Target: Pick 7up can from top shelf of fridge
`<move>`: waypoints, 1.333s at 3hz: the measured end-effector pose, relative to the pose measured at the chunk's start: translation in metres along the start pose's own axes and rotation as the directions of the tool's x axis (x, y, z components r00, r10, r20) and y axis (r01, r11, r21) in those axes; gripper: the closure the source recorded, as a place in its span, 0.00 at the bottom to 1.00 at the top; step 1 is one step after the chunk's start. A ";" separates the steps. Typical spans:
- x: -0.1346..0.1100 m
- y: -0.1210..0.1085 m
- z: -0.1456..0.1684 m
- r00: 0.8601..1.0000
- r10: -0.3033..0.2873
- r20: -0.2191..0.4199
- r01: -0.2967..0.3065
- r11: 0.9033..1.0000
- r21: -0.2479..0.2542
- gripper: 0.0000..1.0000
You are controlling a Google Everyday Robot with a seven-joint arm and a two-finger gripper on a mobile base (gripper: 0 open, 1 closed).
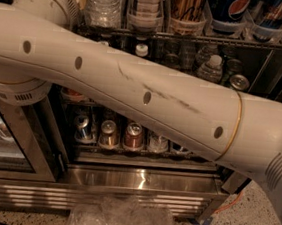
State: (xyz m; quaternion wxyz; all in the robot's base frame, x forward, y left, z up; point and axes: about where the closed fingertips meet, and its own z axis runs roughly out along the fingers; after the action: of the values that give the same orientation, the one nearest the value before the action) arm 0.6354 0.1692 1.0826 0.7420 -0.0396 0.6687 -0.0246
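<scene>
- One arm (147,97) fills my view across the fridge (144,180); the gripper lies beyond it, mostly hidden at the top left, and I cannot tell its state.
- The 7up can is not discernible on the top shelf (189,38) above the arm.
- Risk, I judge: a blind reach topples the Pepsi cans (231,8) above the arm.
</scene>
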 end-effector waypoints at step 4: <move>-0.005 0.002 -0.002 1.000 0.007 0.018 -0.006 1.000 -0.013 1.00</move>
State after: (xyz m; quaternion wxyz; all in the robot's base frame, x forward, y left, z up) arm 0.6327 0.1713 1.0868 0.7480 -0.0426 0.6621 -0.0174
